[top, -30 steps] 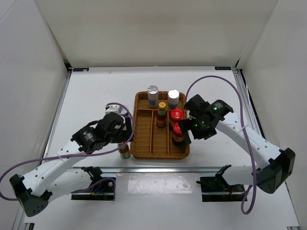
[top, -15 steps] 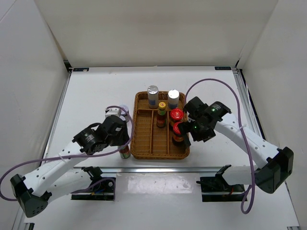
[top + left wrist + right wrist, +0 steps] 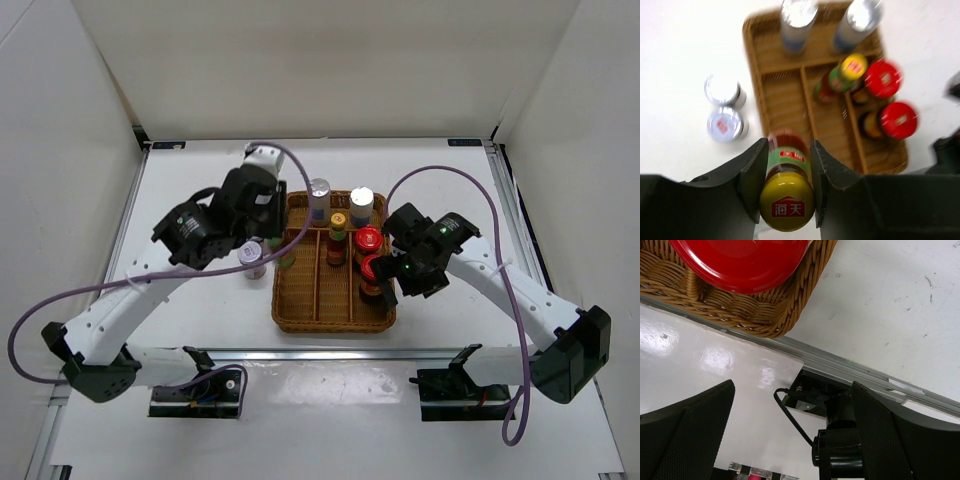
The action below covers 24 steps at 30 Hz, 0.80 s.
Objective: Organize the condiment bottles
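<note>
Condiment bottles (image 3: 338, 225) in our wicker tray (image 3: 785, 100): two silver-capped cylinders (image 3: 797, 15), two red-capped bottles (image 3: 882, 79), one yellow-capped bottle (image 3: 852, 66). Left gripper (image 3: 787, 162) clamps another green bottle (image 3: 786, 197); right gripper (image 3: 792, 387) gapes wide, empty.

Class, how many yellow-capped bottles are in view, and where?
2 yellow-capped bottles: one stands in the wicker tray's middle slot; the other is held by the left gripper. None appears hidden.

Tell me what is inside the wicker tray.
Two silver-capped cylinders at the back, one yellow-capped bottle in the middle, two red-capped bottles on the right. The gripped bottle in the left hand hides part of the left compartment.
</note>
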Available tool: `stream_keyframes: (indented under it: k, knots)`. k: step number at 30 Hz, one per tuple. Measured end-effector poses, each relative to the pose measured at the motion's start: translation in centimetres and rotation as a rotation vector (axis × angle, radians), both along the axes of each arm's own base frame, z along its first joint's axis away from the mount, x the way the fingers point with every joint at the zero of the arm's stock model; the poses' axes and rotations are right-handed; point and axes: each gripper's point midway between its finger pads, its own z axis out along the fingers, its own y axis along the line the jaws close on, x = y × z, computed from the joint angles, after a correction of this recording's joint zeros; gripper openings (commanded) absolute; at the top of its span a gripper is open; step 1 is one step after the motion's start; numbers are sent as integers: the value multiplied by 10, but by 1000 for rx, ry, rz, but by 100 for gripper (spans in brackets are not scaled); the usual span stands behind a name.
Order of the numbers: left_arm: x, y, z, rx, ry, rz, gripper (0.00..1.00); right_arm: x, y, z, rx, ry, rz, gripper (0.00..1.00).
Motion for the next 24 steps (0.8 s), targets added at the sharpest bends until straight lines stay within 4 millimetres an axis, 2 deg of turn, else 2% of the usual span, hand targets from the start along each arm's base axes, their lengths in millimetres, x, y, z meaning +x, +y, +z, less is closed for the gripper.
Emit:
stream_keyframes:
  k: [3,6,8,14,20,24]
  knots:
    - [15,-23,33,-21,-75,-42,11,0,0,0,0,0,0,100]
    - [25,-49,39,-21,-92,-85,11,1,-1,0,0,1,-6,100]
    - [27,-65,26,5,-66,-119,11,1,-1,0,0,0,-7,100]
    - [27,-107,-35,110,60,-207,11,1,-1,0,-1,0,-9,100]
    - [24,-122,-70,95,88,-213,11,3,-3,0,-2,-4,-20,100]
    - [21,-123,-110,76,131,-176,11,3,-4,1,-2,-8,-24,100]
